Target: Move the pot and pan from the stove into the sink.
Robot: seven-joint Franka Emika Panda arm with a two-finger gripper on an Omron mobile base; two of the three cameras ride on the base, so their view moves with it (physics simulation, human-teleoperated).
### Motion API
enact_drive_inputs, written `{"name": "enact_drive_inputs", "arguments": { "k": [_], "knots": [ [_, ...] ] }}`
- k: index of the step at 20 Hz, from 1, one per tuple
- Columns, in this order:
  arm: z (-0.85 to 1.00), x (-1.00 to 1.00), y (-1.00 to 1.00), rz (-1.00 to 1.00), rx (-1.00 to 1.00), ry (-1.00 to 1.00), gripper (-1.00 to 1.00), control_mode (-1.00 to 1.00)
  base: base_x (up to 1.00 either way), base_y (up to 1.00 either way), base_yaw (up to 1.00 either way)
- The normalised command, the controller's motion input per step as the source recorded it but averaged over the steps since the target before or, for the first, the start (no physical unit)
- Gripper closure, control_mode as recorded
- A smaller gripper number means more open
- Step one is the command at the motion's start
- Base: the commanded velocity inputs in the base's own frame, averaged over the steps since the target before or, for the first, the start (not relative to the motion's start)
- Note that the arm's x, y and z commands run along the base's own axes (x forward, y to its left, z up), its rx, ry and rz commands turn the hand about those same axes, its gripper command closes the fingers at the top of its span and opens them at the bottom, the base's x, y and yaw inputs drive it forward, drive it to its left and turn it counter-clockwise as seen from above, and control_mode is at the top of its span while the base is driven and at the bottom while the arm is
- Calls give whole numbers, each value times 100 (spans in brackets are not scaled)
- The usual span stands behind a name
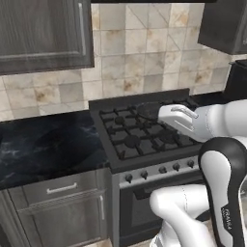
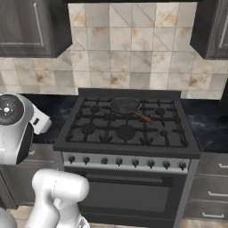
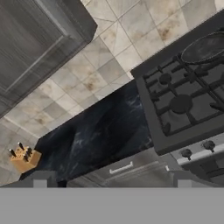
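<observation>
Pan [image 2: 125, 105] sits on the stove's [image 2: 127, 127] back middle burner, handle pointing front-right; pincer [image 3: 112, 181] hangs open, well apart.

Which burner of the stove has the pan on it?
The back middle burner: the pan sits there on the stove, its brown handle pointing right and forward. The other burners carry only bare grates.

White arm [image 1: 212, 159] rising at lower right of left base view, forearm reaching left toward frame centre. Claw [image 3: 111, 179] spread wide, gripping nothing.
</observation>
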Motion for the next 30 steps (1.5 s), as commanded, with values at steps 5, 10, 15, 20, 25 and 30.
{"name": "enact_drive_inputs", "arguments": {
  "k": [5,10,15,20,25,30],
  "knots": [
    [0,0,0,0,0,0,-100,100,11,-99,0],
    [0,0,0,0,0,0,-100,100,5,-96,0],
    [0,0,0,0,0,0,-100,100,0,-44,0],
    [0,0,0,0,0,0,-100,100,62,0,0],
    [0,0,0,0,0,0,-100,100,83,0,0],
    [0,5,0,0,0,0,-100,-100,8,0,0]
  ]
}}
